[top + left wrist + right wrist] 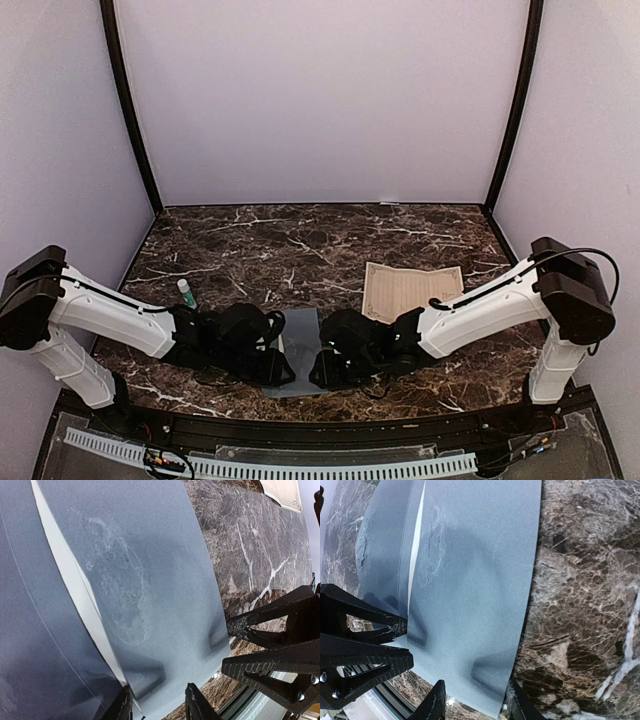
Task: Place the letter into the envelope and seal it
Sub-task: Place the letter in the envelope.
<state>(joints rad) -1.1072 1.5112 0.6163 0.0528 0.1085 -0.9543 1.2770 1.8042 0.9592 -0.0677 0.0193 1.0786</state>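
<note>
Black fingers [196, 704] of the left gripper [159, 706] rise from the bottom edge of the left wrist view. They stand partly apart, with the near edge of the envelope [150, 580] between them and nothing pinched. Whether the tips press on the paper cannot be told.

The right gripper [476, 706] shows the same posture in its own wrist view: its jaws are partly apart and straddle the envelope's near edge. Each wrist view also shows the other gripper from the side, its two fingers separated by a narrow gap.

The envelope is grey-blue and lies flat on the dark marble table [300, 240], close to the near edge and between the two grippers. A thin white strip [75, 595] runs along it where one panel overlaps another. A faint whitish smear [120, 590] marks the larger panel.

The letter [405, 290] is cream with a thin border. It lies flat on the table beyond and to the right of the envelope, apart from it, with the right arm [490, 300] crossing its near corner. A small green-and-white tube [187, 292] sits beside the left arm [110, 315].
</note>
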